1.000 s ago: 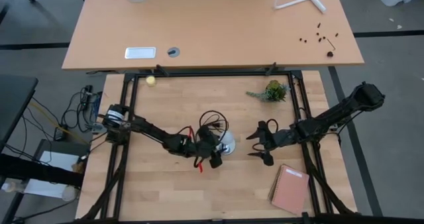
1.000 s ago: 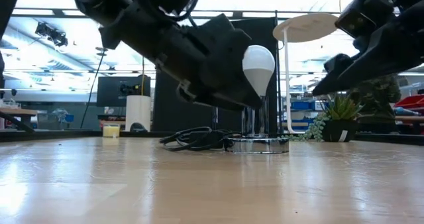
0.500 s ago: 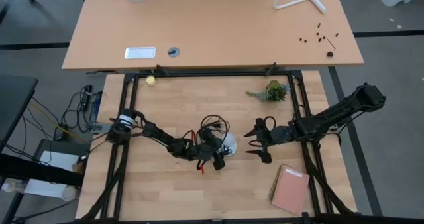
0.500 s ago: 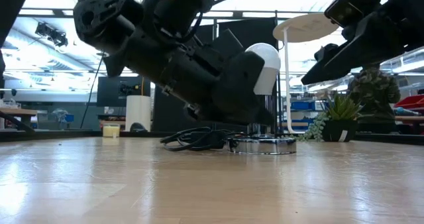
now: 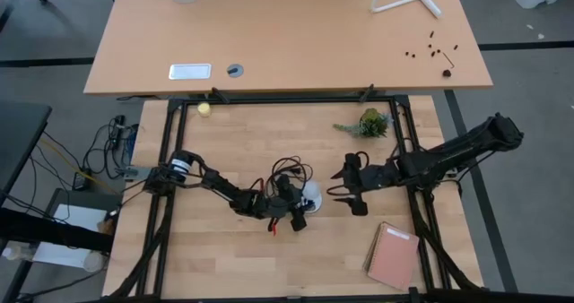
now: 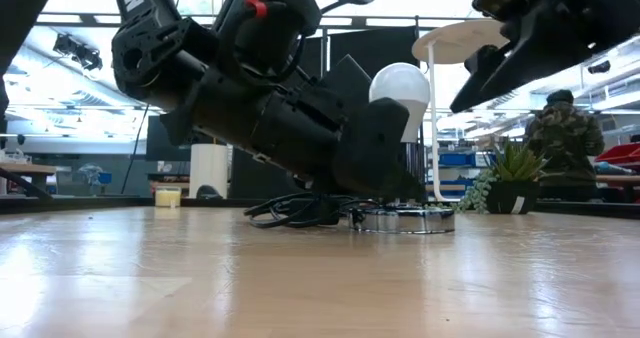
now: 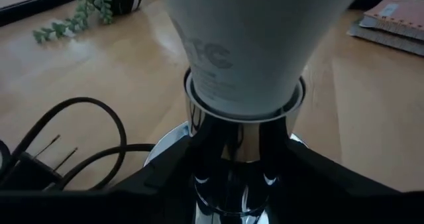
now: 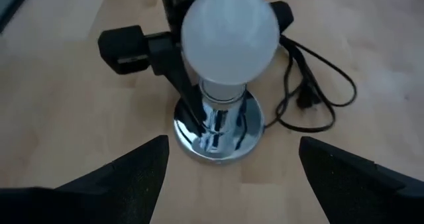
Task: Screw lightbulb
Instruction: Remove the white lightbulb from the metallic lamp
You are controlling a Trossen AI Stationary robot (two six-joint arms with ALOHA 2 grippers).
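- At mid-table, I see the left gripper (image 5: 300, 204) with its fingers (image 8: 189, 108) set narrow around the chrome stem, under the lightbulb (image 8: 229, 30); whether they pinch it I cannot tell.
- The lightbulb stands upright in the round silver socket (image 6: 403, 218), about as straight as a second ago.
- The black cord (image 8: 311, 85) lies coiled beside the socket.
- The right gripper (image 5: 343, 188) hovers spread wide, just beside, now closer.

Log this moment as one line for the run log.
lightbulb: upright in socket base | left gripper: fingers around the socket stem below the bulb | right gripper: open, beside the bulb, apart | stage: seating bulb
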